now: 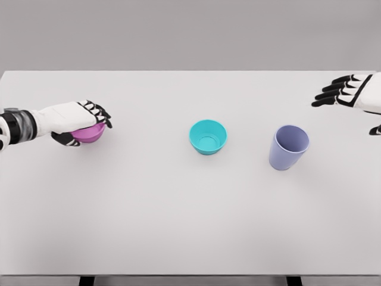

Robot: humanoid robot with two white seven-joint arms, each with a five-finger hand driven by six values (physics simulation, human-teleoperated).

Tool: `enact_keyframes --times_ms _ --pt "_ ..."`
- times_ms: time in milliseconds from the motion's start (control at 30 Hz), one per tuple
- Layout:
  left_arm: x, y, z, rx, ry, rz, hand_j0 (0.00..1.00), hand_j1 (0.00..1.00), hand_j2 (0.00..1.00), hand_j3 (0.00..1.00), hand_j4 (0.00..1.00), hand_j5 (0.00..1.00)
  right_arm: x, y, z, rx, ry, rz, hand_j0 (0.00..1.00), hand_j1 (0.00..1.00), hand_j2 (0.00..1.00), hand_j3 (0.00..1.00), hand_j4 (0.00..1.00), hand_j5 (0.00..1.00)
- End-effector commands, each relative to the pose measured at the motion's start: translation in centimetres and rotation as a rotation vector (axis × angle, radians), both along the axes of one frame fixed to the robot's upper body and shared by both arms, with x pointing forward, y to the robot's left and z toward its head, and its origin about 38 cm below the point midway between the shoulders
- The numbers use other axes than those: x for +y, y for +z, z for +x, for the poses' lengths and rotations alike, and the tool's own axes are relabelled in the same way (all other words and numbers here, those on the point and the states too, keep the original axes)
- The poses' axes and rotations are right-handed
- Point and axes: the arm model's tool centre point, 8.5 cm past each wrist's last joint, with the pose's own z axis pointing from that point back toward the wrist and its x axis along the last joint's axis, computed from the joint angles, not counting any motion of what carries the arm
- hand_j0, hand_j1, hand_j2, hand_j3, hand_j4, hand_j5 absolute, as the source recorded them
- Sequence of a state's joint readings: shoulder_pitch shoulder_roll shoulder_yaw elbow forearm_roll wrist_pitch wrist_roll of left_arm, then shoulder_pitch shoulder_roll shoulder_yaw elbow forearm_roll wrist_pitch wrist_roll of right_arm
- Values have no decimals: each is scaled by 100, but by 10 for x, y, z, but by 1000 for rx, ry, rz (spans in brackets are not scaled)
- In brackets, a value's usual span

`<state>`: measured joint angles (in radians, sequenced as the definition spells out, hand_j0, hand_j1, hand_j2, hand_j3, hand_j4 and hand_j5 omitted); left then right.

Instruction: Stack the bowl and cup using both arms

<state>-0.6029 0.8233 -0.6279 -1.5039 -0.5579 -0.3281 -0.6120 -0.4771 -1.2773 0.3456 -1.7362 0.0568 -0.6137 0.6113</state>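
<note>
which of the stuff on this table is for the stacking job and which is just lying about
For the job:
pink bowl, under the left hand
teal bowl
lavender cup
right hand, open, above the table

Lying about:
nothing else on the white table

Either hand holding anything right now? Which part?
The left hand grips the pink bowl from above, fingers over its far rim, thumb on the near side. The right hand is open, holding nothing.

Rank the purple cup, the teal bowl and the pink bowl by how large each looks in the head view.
1. Purple cup, tallest.
2. Teal bowl, slightly smaller overall.
3. Pink bowl: it looks smallest, but the left hand covers most of it, so its place is unsure.
</note>
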Motion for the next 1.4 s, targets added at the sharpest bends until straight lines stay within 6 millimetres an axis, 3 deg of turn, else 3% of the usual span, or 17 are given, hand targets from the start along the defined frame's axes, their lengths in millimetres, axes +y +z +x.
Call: enact_keyframes --times_ms 0,267,567,733,1367 --pt "-9 6 -3 -17 -27 -7 72 72 72 72 72 72 -7 2 1 3 -23 -4 100 100 100 100 100 100" --pt "-35 30 -11 -81 -113 -26 72 72 72 72 72 72 -12 14 0 -20 -34 -28 100 100 100 100 100 100" --pt "-57 43 -18 -120 -181 -48 72 72 72 72 72 72 -14 18 -1 -25 -38 -36 100 100 100 100 100 100" --pt "-85 49 -17 -141 -234 -92 72 72 72 72 72 72 -15 19 -1 -28 -41 -39 100 100 100 100 100 100" --pt "-181 40 -26 -162 -421 -162 72 72 72 72 72 72 -17 21 -2 -27 -47 -51 100 100 100 100 100 100"
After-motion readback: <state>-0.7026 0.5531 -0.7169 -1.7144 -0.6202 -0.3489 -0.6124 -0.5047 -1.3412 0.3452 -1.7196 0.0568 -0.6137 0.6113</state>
